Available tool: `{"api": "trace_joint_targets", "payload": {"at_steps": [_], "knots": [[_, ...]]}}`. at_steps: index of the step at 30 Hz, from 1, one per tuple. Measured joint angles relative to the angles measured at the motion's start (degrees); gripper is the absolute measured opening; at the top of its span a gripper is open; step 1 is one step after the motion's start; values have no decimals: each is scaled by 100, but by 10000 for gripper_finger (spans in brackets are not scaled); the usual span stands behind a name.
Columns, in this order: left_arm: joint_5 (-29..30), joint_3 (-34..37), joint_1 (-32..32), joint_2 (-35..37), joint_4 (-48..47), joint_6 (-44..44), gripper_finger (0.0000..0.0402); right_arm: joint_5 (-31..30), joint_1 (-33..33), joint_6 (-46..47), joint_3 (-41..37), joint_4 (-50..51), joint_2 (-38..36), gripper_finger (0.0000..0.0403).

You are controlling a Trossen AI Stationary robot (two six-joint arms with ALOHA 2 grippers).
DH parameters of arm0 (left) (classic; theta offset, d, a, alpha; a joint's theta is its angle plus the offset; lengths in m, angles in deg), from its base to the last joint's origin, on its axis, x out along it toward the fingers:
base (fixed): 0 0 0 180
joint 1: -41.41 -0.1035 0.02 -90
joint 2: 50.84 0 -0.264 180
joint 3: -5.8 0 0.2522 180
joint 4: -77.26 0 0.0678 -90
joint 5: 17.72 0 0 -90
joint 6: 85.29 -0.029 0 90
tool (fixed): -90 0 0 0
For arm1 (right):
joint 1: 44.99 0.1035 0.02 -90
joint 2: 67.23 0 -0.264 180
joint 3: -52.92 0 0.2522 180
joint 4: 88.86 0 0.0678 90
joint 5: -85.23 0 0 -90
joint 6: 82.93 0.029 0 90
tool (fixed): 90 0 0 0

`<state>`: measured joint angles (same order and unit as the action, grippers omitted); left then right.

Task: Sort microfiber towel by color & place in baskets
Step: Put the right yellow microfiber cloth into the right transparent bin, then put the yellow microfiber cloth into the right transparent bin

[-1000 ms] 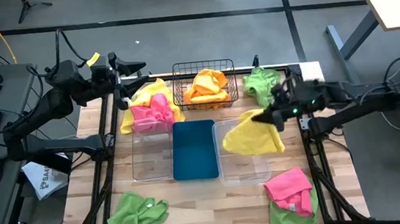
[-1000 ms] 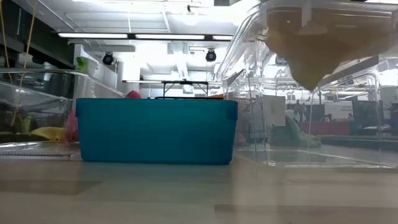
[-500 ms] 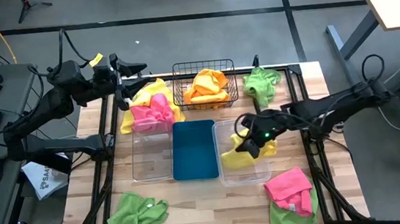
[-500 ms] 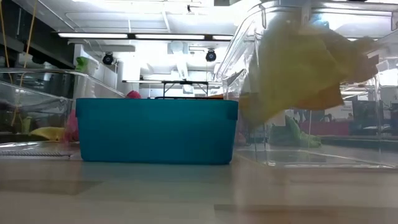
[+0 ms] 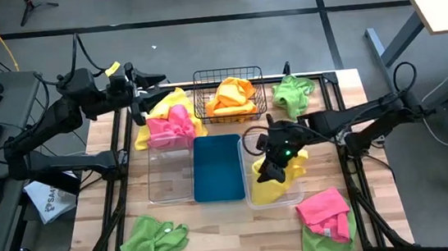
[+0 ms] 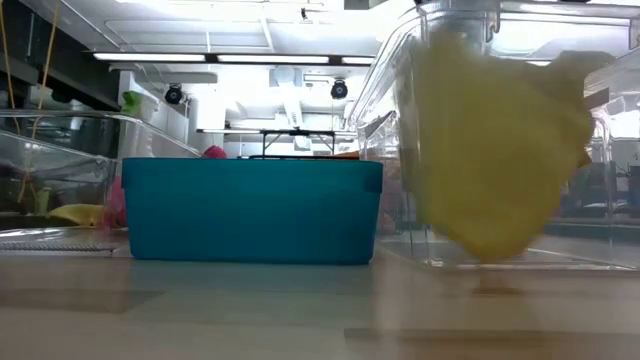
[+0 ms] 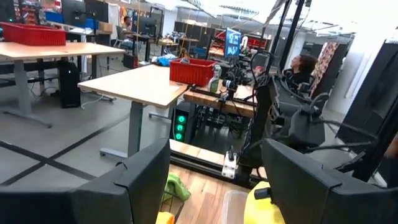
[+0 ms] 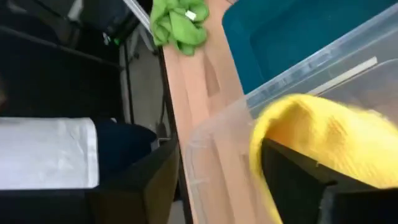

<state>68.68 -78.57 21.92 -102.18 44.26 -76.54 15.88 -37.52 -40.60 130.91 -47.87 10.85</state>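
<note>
High view: the right pincer (image 5: 273, 164) is seen just right of frame centre, above the clear tub (image 5: 251, 195) that stands immediately right of the blue tub (image 5: 217, 169), and it is letting go of a yellow towel (image 5: 277, 178). The towel hangs directly beneath the pincer, its lower part bunched inside the tub toward the tub's lower edge in the frame. In the low view the yellow cloth (image 6: 495, 160) is shown behind the clear wall at the right of the frame, with its lowest fold almost at the tub floor. The release is judged to be under way: because the cloth lies straight below the fingers and within the walls, it should fall inside as the fingers are parted. The right arm is plainly the nearer one. The left pincer (image 5: 140, 91) is held well apart at the upper left of the frame, beyond a second clear tub (image 5: 156, 190) with pink and yellow cloth behind it; in the left wrist view its fingers (image 7: 134, 183) are seen standing apart with nothing between them.
</note>
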Motion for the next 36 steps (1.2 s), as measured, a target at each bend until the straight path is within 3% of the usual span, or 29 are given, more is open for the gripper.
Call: {"api": "trace_joint_targets", "payload": {"at_steps": [4, 11, 15, 19, 23, 26, 30, 36], "knots": [[30, 0, 0, 2, -25, -40, 240, 69, -46, -686, 553, 816, 91, 242], [351, 0, -2, 1, -128, -289, 240, -591, -52, -1567, 1445, 1786, 318, 233], [598, 0, 0, -4, -424, -301, 240, -1042, -53, -1891, 1463, 2174, 436, 223], [1115, 0, -11, -263, -1427, 313, 240, -1117, -151, -2061, 1386, 2139, 447, 215], [1077, 1, -309, -921, -2418, 1134, 240, -1454, -377, -2240, 1368, 2119, 452, 211], [833, -112, -697, -1590, -3197, 1282, 240, -1485, -637, -2322, 1370, 2069, 448, 211], [903, -547, -1221, -2774, -4470, 856, 240, -1419, -944, -2318, 1370, 1914, 448, 211], [1519, -1136, -1790, -4274, -5059, -449, 240, -1397, -1171, -2335, 1370, 1730, 448, 211]]}}
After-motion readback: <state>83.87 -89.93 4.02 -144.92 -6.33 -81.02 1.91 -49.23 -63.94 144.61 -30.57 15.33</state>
